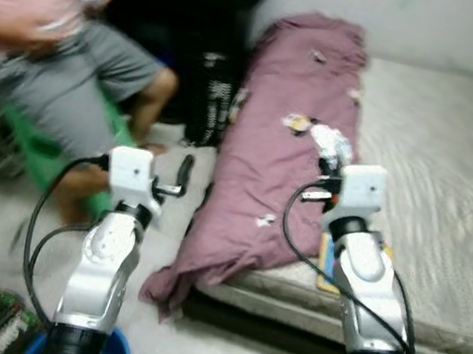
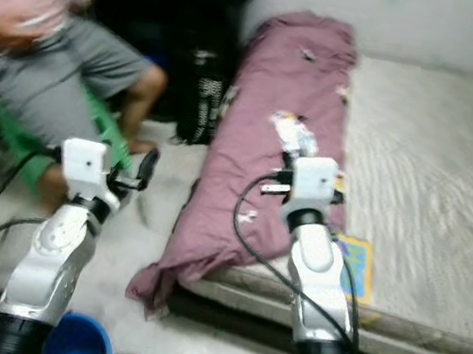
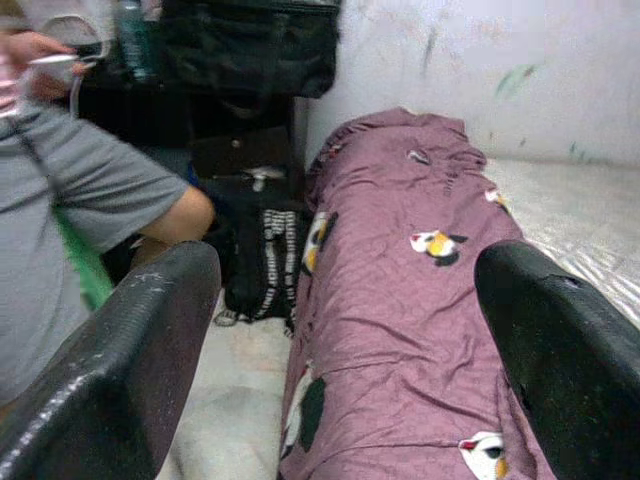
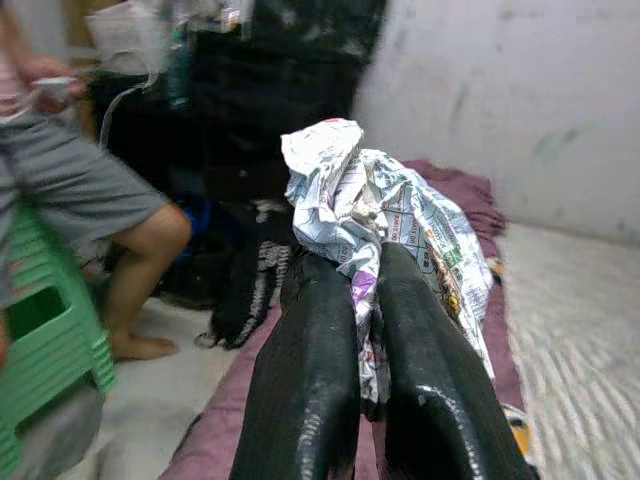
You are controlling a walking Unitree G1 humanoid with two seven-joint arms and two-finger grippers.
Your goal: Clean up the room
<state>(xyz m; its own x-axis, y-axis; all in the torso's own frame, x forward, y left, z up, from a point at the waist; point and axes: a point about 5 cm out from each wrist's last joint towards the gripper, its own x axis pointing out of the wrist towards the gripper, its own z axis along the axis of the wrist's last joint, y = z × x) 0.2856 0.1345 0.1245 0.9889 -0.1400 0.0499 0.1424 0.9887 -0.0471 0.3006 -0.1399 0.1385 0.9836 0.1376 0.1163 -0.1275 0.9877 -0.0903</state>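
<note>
The right gripper (image 4: 365, 330) has its two black fingers pressed together on a crumpled newspaper (image 4: 375, 215), and it holds this paper above the purple blanket (image 1: 278, 161) that lies along the left edge of the mattress (image 1: 446, 189). The left gripper (image 3: 330, 340) is spread wide and holds nothing, raised over the floor beside the mattress. A person (image 1: 49, 71) sits on a green stool (image 1: 33, 148) further to the left

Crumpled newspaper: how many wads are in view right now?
1: the crumpled newspaper is pinched in the right gripper, held over the purple blanket on the mattress. Blur may hide others.
</note>
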